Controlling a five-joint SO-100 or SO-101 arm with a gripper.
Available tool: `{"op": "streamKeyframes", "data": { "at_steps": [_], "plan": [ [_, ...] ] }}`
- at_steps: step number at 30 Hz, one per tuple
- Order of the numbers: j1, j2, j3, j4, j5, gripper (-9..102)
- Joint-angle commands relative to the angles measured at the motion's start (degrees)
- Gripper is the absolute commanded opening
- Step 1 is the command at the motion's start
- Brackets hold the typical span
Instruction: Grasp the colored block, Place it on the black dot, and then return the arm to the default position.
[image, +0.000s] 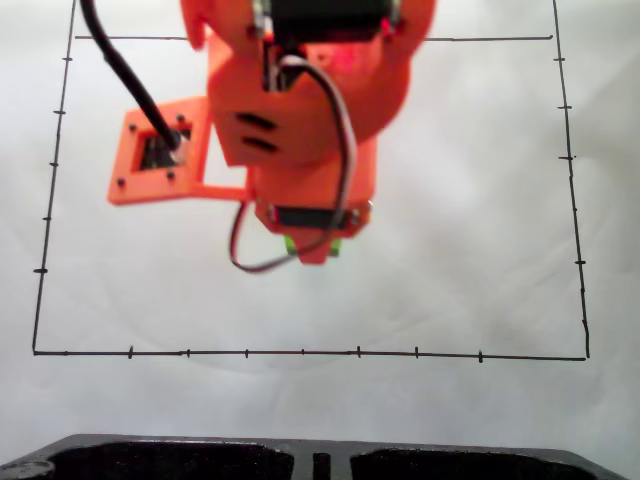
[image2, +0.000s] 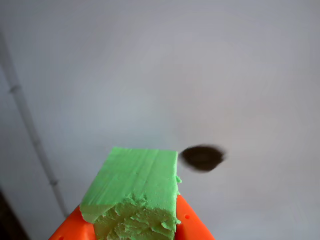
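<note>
From the fixed view I see the white paper (image: 480, 230) covering the bench, with a thin hand-drawn black border (image: 300, 352) running down the left side, across the lower part and down the right side of the frame, marked with short ticks. Inside that border the paper is open on the right half and along the lower band. A dark moulded edge (image: 320, 460) lies across the bottom of the frame, below the border. I can read no writing or labels anywhere.

The arm (image: 300, 110) fills the upper centre of the fixed view, with an orange bracket (image: 160, 150) and a black cable (image: 125, 70) at the upper left, and grey wires looping down its front. The gripper (image: 314, 250) points down toward the middle of the frame, and a sliver of the colored block (image: 340, 246) shows green just beside its tip.

In the wrist view the colored block (image2: 137, 185) sits at the bottom centre, clamped between orange gripper (image2: 135, 225) parts on either side, its rough face toward me. The black dot (image2: 202, 157) lies on the paper just right of the block's upper right corner. A border line (image2: 30, 130) runs down the left edge.
</note>
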Motion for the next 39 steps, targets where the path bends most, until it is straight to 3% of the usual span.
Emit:
{"op": "streamKeyframes", "data": {
  "at_steps": [1,18,30,39],
  "plan": [
    [-1.05,4.31,1.85,-0.53,-0.18,14],
    [-0.53,7.65,11.60,-4.92,-2.64,17],
    [-0.09,9.05,14.06,-3.96,-2.46,33],
    [-1.14,18.54,14.59,2.90,-4.39,40]
  ]
}}
